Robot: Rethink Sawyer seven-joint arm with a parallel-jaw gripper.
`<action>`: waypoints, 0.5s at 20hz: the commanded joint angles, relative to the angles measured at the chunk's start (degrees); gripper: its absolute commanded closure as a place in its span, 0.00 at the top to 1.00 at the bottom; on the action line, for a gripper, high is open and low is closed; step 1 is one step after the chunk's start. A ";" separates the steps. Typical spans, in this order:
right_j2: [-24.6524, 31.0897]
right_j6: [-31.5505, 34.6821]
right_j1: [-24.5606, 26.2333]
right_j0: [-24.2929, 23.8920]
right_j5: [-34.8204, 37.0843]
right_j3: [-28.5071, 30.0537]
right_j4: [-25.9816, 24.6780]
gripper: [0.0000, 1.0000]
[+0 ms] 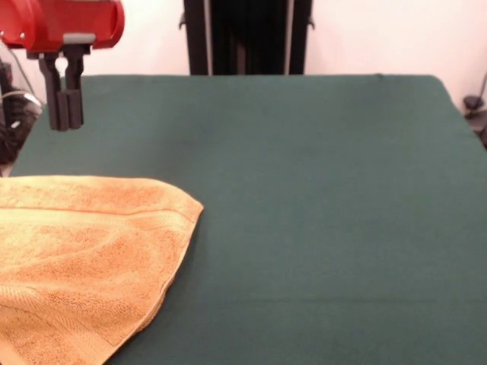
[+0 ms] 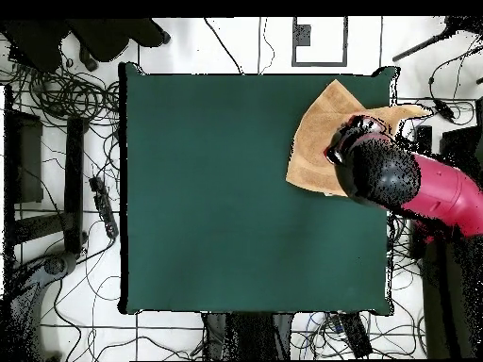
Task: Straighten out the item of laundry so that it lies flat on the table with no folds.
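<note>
So, my claw (image 1: 65,114) pinched shut and empty above the surface (image 1: 319,198) edge, folded towel (image 1: 84,258) hanging off that side, loads of open green elsewhere

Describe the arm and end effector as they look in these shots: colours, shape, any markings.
In the front view the end effector has two slim, straight black fingers hanging from a glossy red housing with a small grey plate on its underside. From overhead, the arm is a thick, rounded red-magenta link ending in a bulky black section. No markings or arm cables can be made out.
</note>
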 commanded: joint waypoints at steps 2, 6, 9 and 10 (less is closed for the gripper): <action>3.93 14.49 9.38 0.26 -6.04 7.73 1.50 0.00; 5.37 13.59 10.61 -0.82 -7.58 8.23 1.63 0.00; 7.26 12.20 11.66 -2.38 -7.11 8.73 2.12 0.00; 7.63 12.04 11.85 -2.67 -7.21 8.87 2.14 0.00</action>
